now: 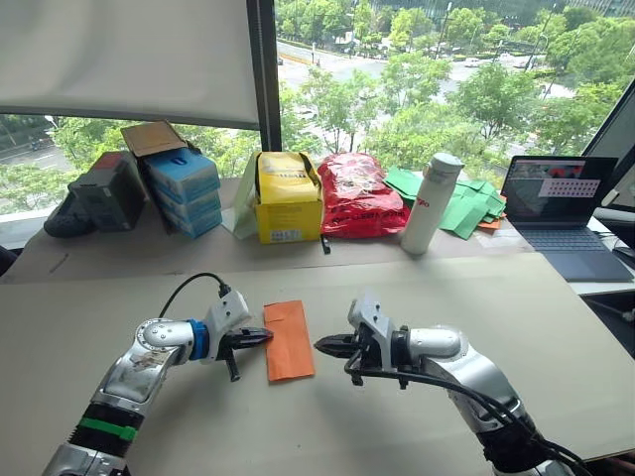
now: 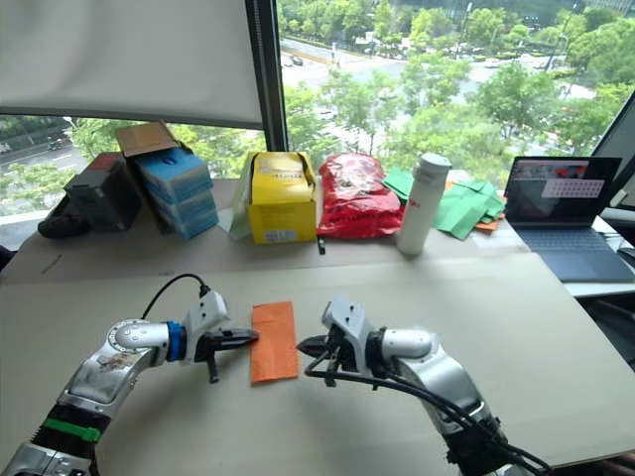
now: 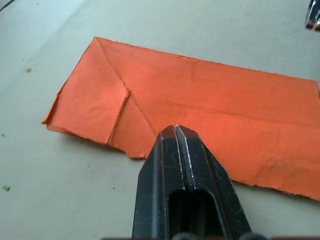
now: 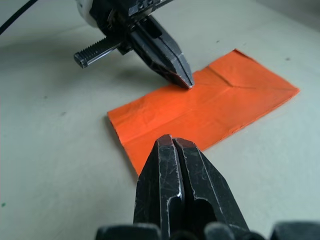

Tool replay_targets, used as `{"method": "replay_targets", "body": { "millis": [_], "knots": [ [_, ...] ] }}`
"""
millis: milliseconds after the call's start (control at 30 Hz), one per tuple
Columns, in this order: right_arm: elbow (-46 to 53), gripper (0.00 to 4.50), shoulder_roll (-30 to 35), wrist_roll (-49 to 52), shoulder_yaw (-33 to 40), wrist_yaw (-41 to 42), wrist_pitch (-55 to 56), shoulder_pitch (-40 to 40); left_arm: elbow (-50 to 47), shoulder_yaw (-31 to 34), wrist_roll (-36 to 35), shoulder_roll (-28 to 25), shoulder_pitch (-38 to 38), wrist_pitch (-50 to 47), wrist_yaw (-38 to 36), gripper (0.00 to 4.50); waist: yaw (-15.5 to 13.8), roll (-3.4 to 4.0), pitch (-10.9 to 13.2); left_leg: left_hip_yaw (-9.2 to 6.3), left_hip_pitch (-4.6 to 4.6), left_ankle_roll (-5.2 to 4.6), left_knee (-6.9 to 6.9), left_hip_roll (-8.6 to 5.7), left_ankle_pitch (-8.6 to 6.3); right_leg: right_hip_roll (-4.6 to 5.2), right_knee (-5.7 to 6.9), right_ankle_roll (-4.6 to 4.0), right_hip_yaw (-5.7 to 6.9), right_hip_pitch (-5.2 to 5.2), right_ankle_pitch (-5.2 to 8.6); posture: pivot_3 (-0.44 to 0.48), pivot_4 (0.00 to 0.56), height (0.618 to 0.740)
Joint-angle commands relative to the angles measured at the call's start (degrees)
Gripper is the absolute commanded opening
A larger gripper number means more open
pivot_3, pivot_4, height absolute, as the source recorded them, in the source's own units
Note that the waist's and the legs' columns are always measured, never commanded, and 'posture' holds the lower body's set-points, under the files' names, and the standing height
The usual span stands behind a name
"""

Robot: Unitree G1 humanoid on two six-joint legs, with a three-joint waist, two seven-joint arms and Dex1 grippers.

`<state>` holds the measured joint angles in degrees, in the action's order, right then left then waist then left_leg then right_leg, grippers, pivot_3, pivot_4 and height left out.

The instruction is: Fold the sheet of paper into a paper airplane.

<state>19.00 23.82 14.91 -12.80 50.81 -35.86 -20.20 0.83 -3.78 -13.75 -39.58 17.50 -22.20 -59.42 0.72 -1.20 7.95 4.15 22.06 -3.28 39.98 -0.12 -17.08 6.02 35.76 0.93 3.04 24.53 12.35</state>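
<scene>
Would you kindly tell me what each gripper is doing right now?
Left gripper: shut, tip on the flat bright orange sheet of paper.
Right gripper: shut, empty.

Along the far edge of the tabletop point(image 1: 556, 327), by the window: a dark case point(image 1: 104, 193), stacked blue boxes point(image 1: 185, 190) with a cardboard flap on top, a yellow box point(image 1: 288, 197), a red bag point(image 1: 358, 194), an upright white bottle point(image 1: 431, 202), green folded papers point(image 1: 466, 203), and an open laptop point(image 1: 561, 203).
</scene>
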Motion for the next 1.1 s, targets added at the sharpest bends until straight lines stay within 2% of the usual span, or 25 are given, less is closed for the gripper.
{"method": "replay_targets", "body": {
  "millis": [33,167,267,667,867,1100],
  "knots": [
    [4.1,0.02,0.8,3.2,2.6,-0.8,-1.1,1.6,-3.3,3.7,-2.8,-2.2,-0.8,-1.4,-0.7,0.00,-0.1,0.00,0.0,-0.02,-0.01,0.00,-0.01,0.00,0.00,0.03,-0.01,0.00,0.03,-0.02,0.00,0.000,0.150,0.740],
    [4.0,0.02,1.9,2.9,2.2,-1.6,-0.8,2.7,-3.1,3.0,-2.1,-2.7,-2.0,-0.7,-0.6,0.00,-0.3,0.01,0.0,-0.02,0.00,-0.03,0.02,-0.05,-0.02,0.07,-0.07,0.01,0.06,-0.07,0.00,0.000,0.150,0.740],
    [3.6,0.02,2.0,3.3,2.6,-2.4,-0.7,3.0,-3.6,1.8,-2.3,-1.2,-1.8,-1.1,0.2,0.00,-0.4,0.00,0.0,-0.01,0.04,-0.03,0.03,-0.05,-0.02,0.04,-0.07,0.01,0.08,-0.05,0.00,0.000,0.150,0.740],
    [5.0,0.02,2.5,4.9,4.2,-4.4,-1.8,2.5,-0.7,-3.6,-1.1,5.2,5.0,0.0,0.5,0.00,-0.9,-0.01,0.0,-0.01,0.07,-0.04,0.13,-0.03,-0.02,-0.42,-0.04,0.01,0.01,-0.08,0.00,0.000,0.150,0.740],
    [2.3,0.02,-1.3,6.5,4.8,-7.8,-3.1,-6.2,2.9,-8.1,0.5,10.1,10.7,1.9,-0.6,0.00,-1.0,-0.01,0.0,-0.01,0.12,-0.26,0.30,-0.03,-0.14,-0.54,0.02,0.02,-0.02,-0.07,0.00,0.000,0.150,0.740],
    [-7.7,0.02,-5.8,-2.4,-5.0,-13.2,-2.8,-14.4,5.7,-10.8,2.5,12.9,11.4,4.2,-0.4,0.00,-0.5,-0.01,0.0,0.00,0.14,0.04,0.30,-0.01,0.04,-0.74,0.15,0.00,-0.06,-0.06,0.01,0.000,0.150,0.740]
  ]
}}
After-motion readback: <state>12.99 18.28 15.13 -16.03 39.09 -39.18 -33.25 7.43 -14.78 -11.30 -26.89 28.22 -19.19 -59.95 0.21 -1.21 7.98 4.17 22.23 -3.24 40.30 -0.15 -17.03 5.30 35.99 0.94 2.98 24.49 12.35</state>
